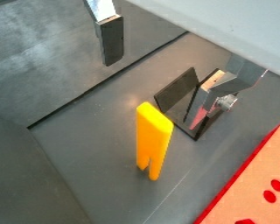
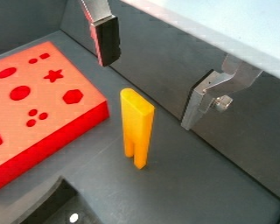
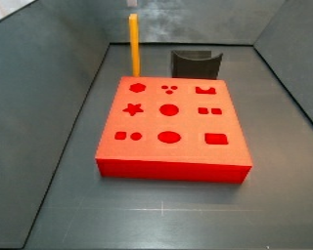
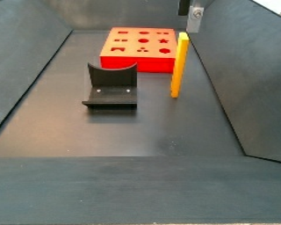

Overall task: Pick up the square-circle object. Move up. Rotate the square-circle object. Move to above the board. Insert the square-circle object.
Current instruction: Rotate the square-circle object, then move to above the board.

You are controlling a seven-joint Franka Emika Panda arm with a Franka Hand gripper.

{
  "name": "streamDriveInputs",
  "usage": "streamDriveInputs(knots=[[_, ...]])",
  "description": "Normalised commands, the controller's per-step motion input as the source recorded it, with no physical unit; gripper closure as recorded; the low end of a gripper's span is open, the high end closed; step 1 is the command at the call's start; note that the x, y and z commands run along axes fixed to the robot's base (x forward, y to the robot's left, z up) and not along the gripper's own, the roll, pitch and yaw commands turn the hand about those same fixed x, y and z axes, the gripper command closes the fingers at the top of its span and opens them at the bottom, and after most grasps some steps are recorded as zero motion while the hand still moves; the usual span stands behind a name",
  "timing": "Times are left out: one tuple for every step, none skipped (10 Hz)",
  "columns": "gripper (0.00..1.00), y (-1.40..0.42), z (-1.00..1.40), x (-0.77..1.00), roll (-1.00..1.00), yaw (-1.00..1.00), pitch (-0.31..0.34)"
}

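Orange-yellow square-circle object [image 2: 136, 128] stands upright, prongs down, below tool [image 2: 104, 35]

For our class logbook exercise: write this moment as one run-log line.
stage: pre-grasp | gripper: above piece, open, empty | slim orange-yellow square-circle object: upright on floor, beside board | large red rectangular board: no piece inserted

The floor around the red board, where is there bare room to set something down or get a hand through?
Widest bare floor lies in front of the board and the fixture, toward the near edge. It is crowded at the far end: the upright square-circle object stands between board, fixture and wall, the gripper hanging just above it.
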Motion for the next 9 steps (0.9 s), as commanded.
streamDriveInputs(knots=[[0.00,0.00,-1.00,0.02,0.03,-0.07,0.043],[0.00,0.01,-1.00,0.04,0.03,-0.06,0.013],[0.00,0.01,-1.00,0.03,0.04,-0.05,0.000],[0.00,0.01,-0.84,0.02,0.04,-0.05,-0.025],[0.00,0.01,-0.68,0.02,0.04,-0.05,-0.037],[0.00,0.01,-0.46,0.01,0.04,-0.04,-0.040],[0.00,0.01,-0.36,0.01,0.04,-0.04,-0.042],[1.00,0.00,0.00,0.00,0.05,-0.04,-0.043],[1.00,-0.16,1.00,0.44,-0.22,0.00,0.011]])
